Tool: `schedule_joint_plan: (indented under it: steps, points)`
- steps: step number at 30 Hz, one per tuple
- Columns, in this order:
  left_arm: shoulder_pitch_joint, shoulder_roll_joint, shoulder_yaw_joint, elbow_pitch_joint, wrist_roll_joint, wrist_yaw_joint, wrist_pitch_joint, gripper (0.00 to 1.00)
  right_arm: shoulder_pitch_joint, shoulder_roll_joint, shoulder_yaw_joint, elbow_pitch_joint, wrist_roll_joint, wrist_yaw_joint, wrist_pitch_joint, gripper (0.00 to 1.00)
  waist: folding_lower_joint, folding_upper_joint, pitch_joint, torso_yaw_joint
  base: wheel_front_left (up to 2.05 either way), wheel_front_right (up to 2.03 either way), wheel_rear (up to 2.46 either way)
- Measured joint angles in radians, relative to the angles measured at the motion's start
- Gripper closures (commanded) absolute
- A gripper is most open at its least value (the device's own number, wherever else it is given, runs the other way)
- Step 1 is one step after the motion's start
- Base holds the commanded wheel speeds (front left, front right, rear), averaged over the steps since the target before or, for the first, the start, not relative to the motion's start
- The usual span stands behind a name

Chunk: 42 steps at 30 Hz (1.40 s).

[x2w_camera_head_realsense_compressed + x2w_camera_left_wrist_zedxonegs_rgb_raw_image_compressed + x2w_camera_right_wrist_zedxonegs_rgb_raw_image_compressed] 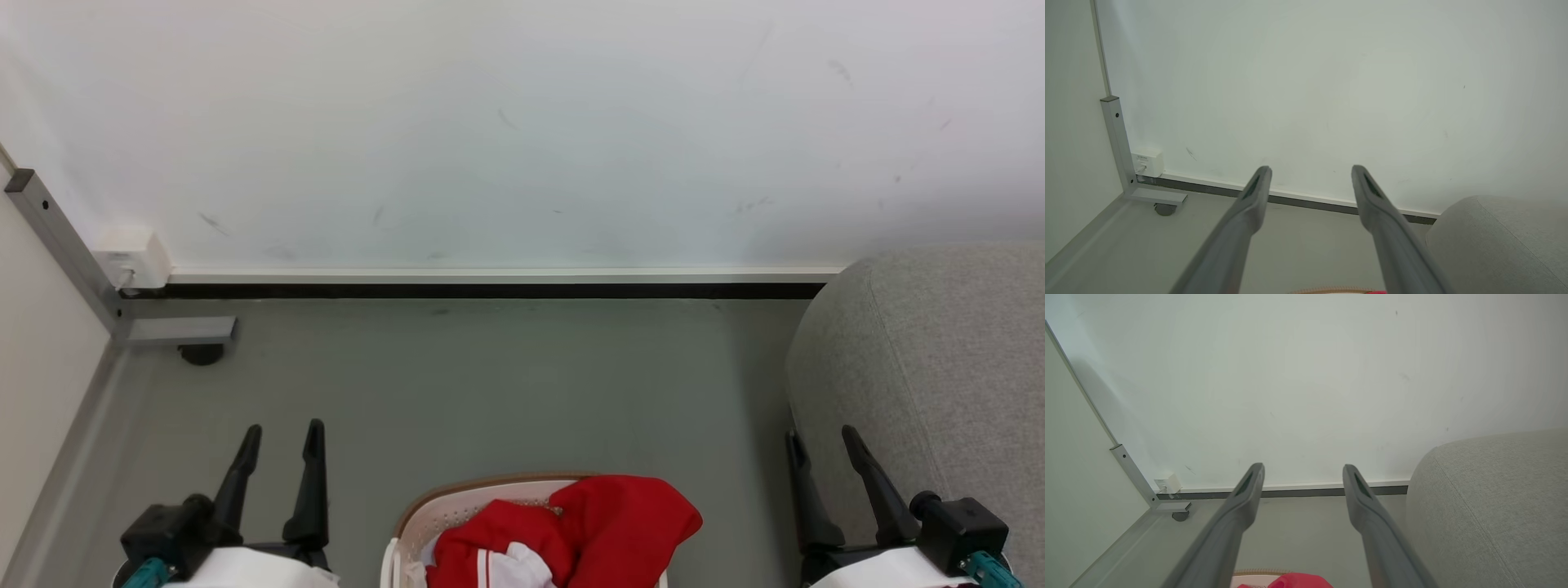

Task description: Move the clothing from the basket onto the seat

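The cream basket (457, 500) with a tan rim stands on the grey floor at the bottom middle of the head view. Red clothing (604, 527) with white stripes is heaped in it and drapes over its right edge; a red tip also shows in the right wrist view (1294, 581). The grey seat (939, 367) rises at the right, also seen from both wrists (1494, 245) (1494, 506). My left gripper (282, 437) is open left of the basket, above the floor. My right gripper (820, 441) is open between the basket and the seat. Nothing sits between either pair of fingers.
A white wall with a dark baseboard (490, 290) closes the far side. A grey metal frame leg with a caster (200, 351) and a small white box (131, 257) sit in the left corner. Bare floor (506, 384) lies beyond the basket.
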Motion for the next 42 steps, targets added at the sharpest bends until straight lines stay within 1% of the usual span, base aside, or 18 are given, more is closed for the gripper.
schedule_joint_plan:
  steps: [22, 29, 42]
  points:
    - [-0.002, -0.001, -0.005, -0.002, 0.167, 0.0, -0.044, 0.0, -0.014, -0.002, 0.008, 0.004, -0.114, 0.0, -0.042, 0.0, 0.0, 0.0, 0.001, -0.004, 0.0, 0.0, 0.0]
    - [-0.007, -0.002, -0.015, 0.011, 0.192, -0.008, -0.057, 0.0, -0.015, -0.003, 0.013, 0.001, -0.146, 0.0, -0.056, 0.0, 0.0, 0.0, 0.003, -0.004, 0.0, 0.0, 0.0]
    - [-0.012, -0.005, -0.017, 0.033, 0.183, -0.012, -0.058, 0.0, -0.015, -0.004, 0.015, -0.002, -0.128, 0.0, -0.056, 0.0, 0.0, 0.0, 0.007, 0.004, 0.0, 0.0, 0.0]
